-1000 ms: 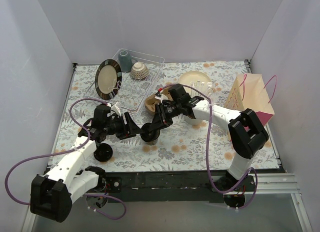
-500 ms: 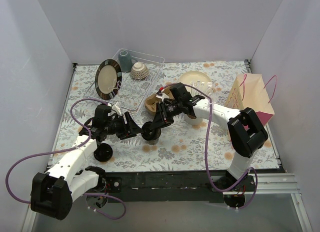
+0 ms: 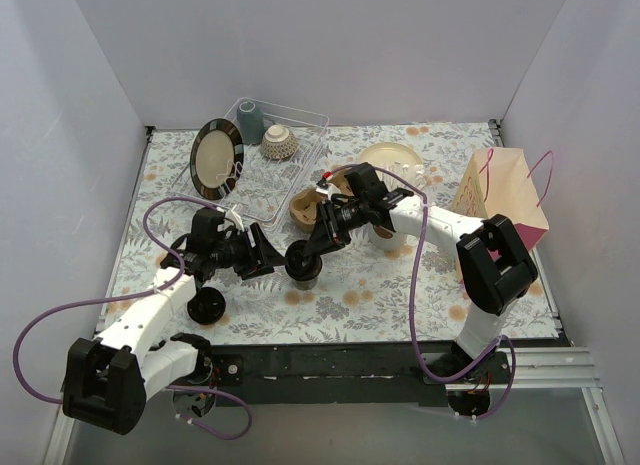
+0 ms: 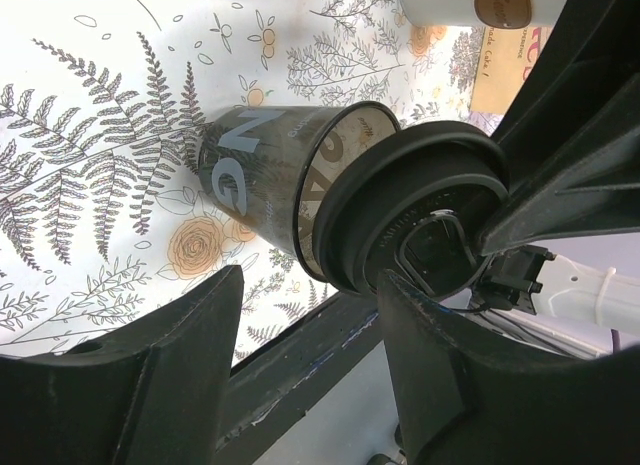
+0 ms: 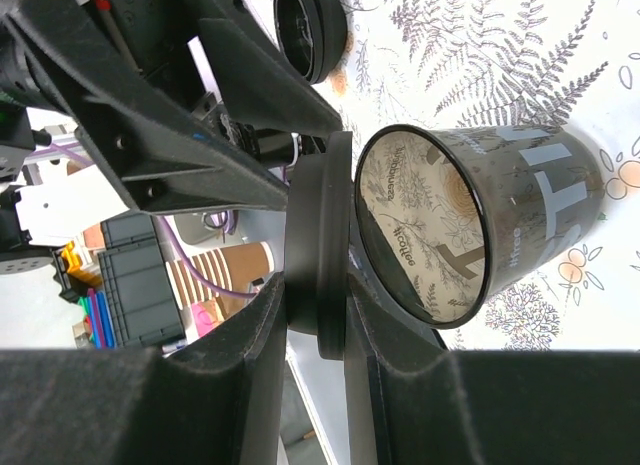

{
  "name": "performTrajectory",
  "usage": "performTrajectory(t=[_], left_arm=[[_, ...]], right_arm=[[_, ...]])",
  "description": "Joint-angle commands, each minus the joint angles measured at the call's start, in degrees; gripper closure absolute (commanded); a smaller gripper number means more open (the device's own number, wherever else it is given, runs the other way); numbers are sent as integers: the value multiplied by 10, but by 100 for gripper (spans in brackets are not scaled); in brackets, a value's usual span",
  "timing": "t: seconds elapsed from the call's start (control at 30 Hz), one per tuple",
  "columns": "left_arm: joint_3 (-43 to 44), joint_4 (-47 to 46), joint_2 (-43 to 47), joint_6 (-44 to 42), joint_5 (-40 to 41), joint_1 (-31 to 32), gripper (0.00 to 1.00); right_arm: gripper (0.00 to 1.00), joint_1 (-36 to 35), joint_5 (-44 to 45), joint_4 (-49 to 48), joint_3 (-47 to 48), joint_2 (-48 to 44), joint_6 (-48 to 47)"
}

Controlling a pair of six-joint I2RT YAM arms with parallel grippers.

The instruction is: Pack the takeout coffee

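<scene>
The left arm (image 3: pixel 150 320) and right arm (image 3: pixel 440 225) have white shell links joined by bulky black motor housings. A thin purple cable (image 3: pixel 412 295) loops loosely along each. The fingers (image 4: pixel 120 385) are matte black, angular plastic. A tiny red mark (image 3: pixel 329 172) sits near the right wrist, possibly a button.

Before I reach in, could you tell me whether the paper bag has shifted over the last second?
No. The paper bag stands exactly where it was, against the table's right edge.
</scene>
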State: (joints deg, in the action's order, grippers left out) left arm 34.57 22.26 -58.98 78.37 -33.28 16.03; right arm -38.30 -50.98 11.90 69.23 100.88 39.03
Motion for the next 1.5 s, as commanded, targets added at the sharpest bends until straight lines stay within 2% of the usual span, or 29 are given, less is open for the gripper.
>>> performTrajectory(t=[0.0,1.1,1.47], left_arm=[[16,-6,2,0,-9,2,46],[9,-19,-16,10,-15,3,50],[11,-19,-20,13,-16,2,50]], right_arm=[[73,1,-26,-21,6,0,-3],[69,1,-43,-30,-2,15,3],[62,4,-39,-22,-2,14,-4]])
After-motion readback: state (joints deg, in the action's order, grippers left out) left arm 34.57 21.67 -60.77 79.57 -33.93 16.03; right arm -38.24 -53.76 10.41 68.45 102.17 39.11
